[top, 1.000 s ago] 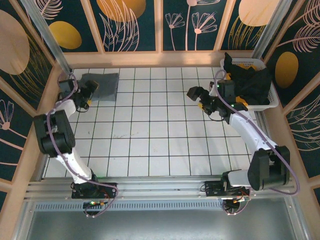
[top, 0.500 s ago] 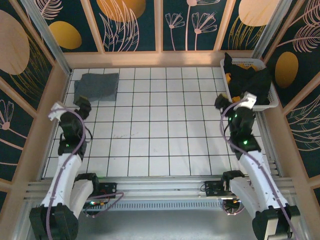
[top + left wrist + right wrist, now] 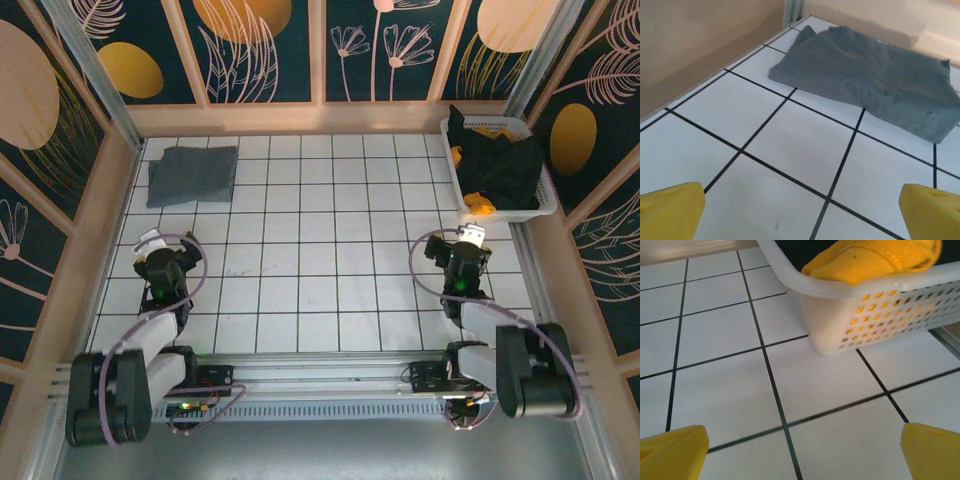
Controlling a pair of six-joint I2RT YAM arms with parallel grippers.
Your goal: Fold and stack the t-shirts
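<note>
Left claw [image 3: 801,214]: released, spread wide, yellow fingertips [image 3: 670,209] at the two lower corners of the left wrist view; holding nothing, touching nothing, bare tile between them.
Left claw, position: low over the near-left part of the counter [image 3: 320,260], arm folded close to its base.
Right claw [image 3: 802,454]: released, spread equally wide, yellow fingertip [image 3: 932,450] at each lower corner of the right wrist view; nothing grasped, bare tile between.
Right claw, position: low over the near-right part of the counter, facing the basket, apart from it.
Grey-blue t-shirt [image 3: 875,82]: folded to a rough rectangle, lying flat on the counter in the far-left corner, close beside the wall; ahead of the left claw and well apart from it.
Basket [image 3: 880,305]: white perforated plastic, standing in the far-right corner of the counter, near corner toward the right claw.
Orange-yellow t-shirt [image 3: 870,260]: bunched inside the basket, a fold bulging over the near rim.
Black t-shirt [image 3: 505,165]: heaped in the basket, covering most of its inside, one part rising over the far-left rim.
Counter: white tiles with dark grid lines.
</note>
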